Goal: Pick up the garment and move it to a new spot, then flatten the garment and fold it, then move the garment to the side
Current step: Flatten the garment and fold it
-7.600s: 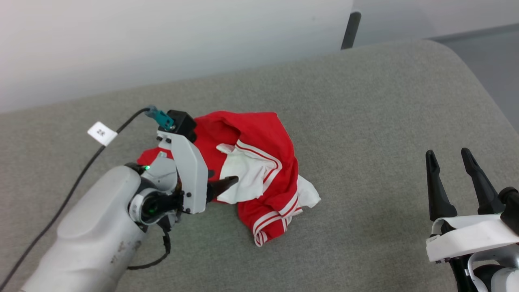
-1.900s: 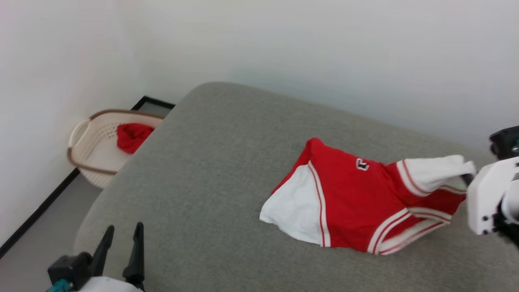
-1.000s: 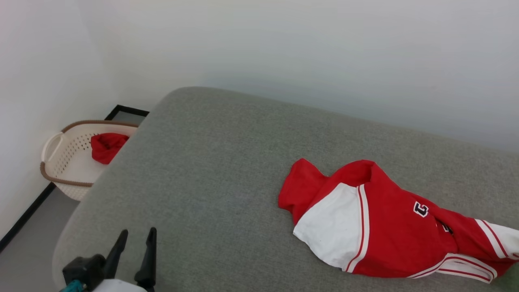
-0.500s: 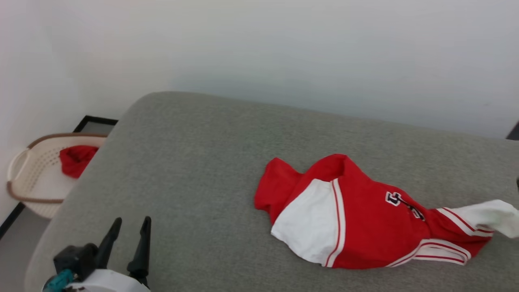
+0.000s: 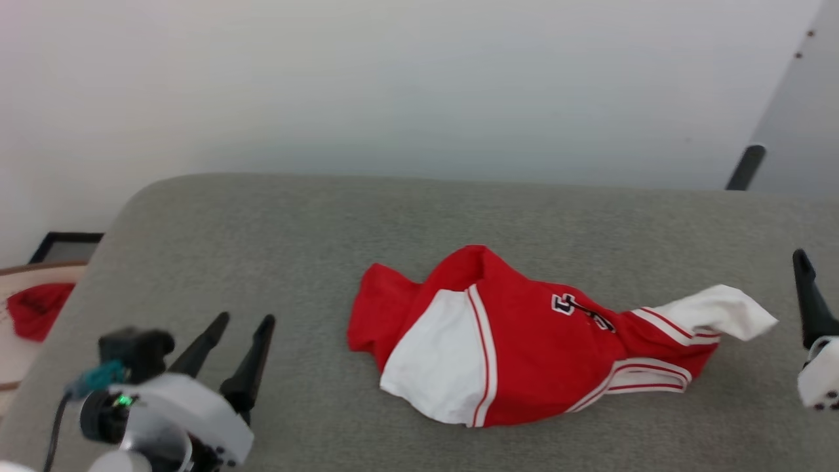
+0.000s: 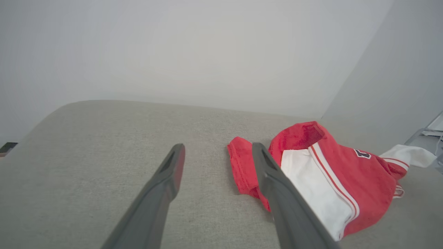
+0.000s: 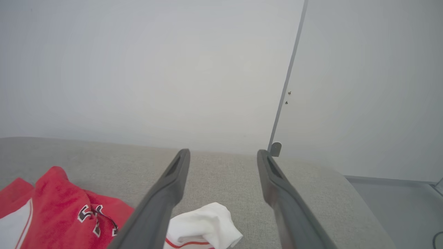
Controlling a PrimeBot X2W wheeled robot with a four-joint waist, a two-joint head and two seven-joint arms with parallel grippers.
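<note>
The garment (image 5: 524, 341), a red shirt with white sleeves, striped trim and partly visible black lettering, lies crumpled in the middle of the grey padded surface (image 5: 262, 229). Its white sleeve (image 5: 721, 308) trails out to the right. My left gripper (image 6: 218, 147) is open and empty above the surface, just left of the garment (image 6: 332, 180); the head view shows it at the lower left (image 5: 242, 322). My right gripper (image 7: 223, 152) is open and empty, with the white sleeve (image 7: 204, 221) lying free below its fingers. One of its fingers (image 5: 807, 301) shows at the head view's right edge, apart from the sleeve.
A pale laundry basket (image 5: 39, 267) holding a plain red cloth (image 5: 33, 314) sits on the floor beyond the surface's left edge. A white wall runs behind the surface. A dark post (image 5: 744, 167) stands at the back right.
The head view has swung right, so the basket slid toward the left edge. The white sleeve that reached off the right edge half a second ago now lies free beside my open right gripper.
</note>
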